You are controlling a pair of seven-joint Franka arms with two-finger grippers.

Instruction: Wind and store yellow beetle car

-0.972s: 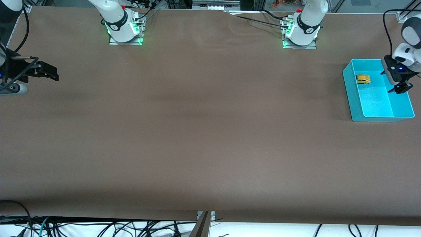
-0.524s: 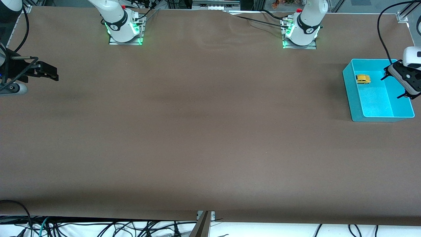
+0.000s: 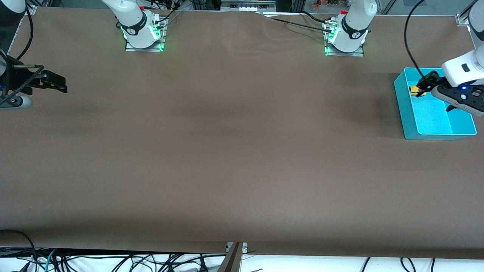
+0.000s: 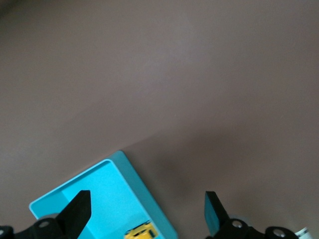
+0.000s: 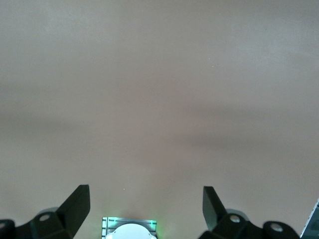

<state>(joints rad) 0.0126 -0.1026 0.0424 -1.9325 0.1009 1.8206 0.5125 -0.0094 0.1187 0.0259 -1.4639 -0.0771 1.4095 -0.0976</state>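
At the left arm's end of the table we find the turquoise bin (image 3: 412, 130), and inside it, close to the wall farther from the front camera, sits the yellow beetle car (image 3: 414, 90). We see only part of the car from the front, because the left gripper (image 3: 435, 90) hangs over the bin and its dark finger crosses the toy. From the left wrist view the car (image 4: 140, 231) shows between the two black fingers (image 4: 77, 211), which stand wide apart; nothing is gripped, and whether a finger touches the car we cannot tell.

Over at the right arm's end, the right gripper (image 3: 53, 82) waits above the brown table (image 3: 227, 151), well apart from the bin. Its wrist view shows us both fingers (image 5: 75, 204) spread wide with nothing between them, and a robot base (image 5: 129, 230) lit green below.

As for writing, we can read none: no brand or label shows on the car, the bin or the grippers. The arm bases carry small dark round marks that are too small to read.
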